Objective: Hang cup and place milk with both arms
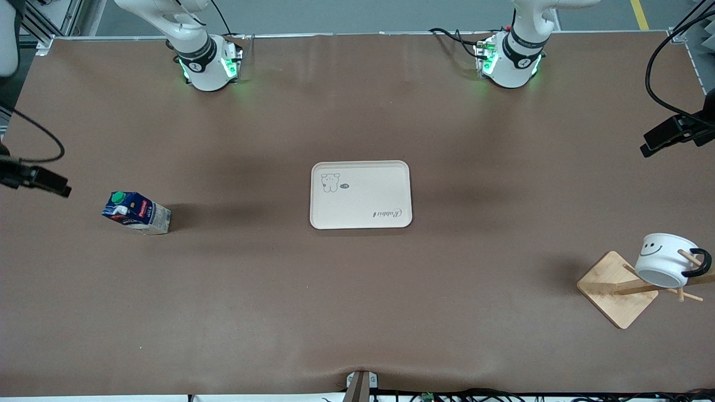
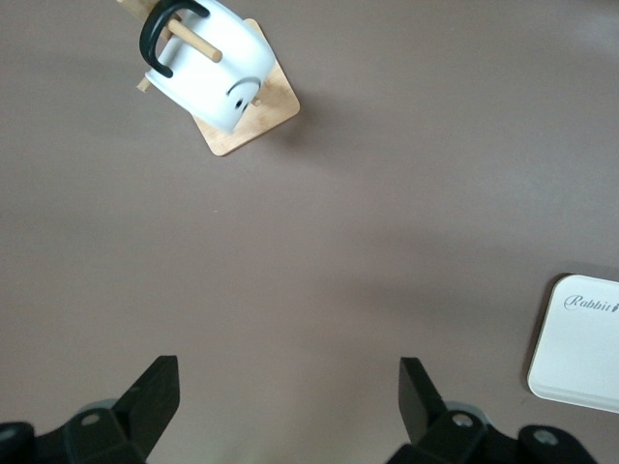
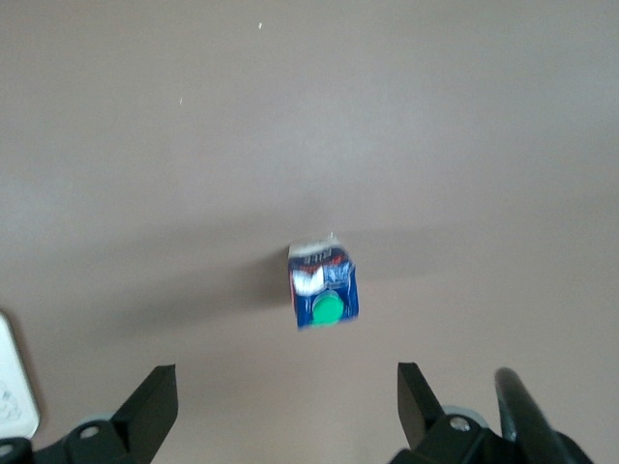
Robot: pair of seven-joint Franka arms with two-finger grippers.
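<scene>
The cup (image 1: 665, 259), white with a black smiley and a black handle, hangs by that handle on a peg of a wooden rack (image 1: 606, 287) at the left arm's end of the table. The left wrist view shows the cup (image 2: 208, 68) on the rack (image 2: 276, 106). My left gripper (image 2: 288, 372) is open and empty, high over bare table, well apart from the cup. The milk (image 1: 136, 212), a dark-blue carton with a green cap, stands at the right arm's end. My right gripper (image 3: 286, 377) is open and empty, high above the table with the milk (image 3: 324, 285) below it.
A cream tray (image 1: 360, 195) lies flat at the table's middle, and its edge shows in both wrist views (image 2: 580, 343) (image 3: 14, 387). My black grippers with cables are above both ends of the table (image 1: 676, 134) (image 1: 33, 178). Both arm bases stand along the table's edge farthest from the front camera.
</scene>
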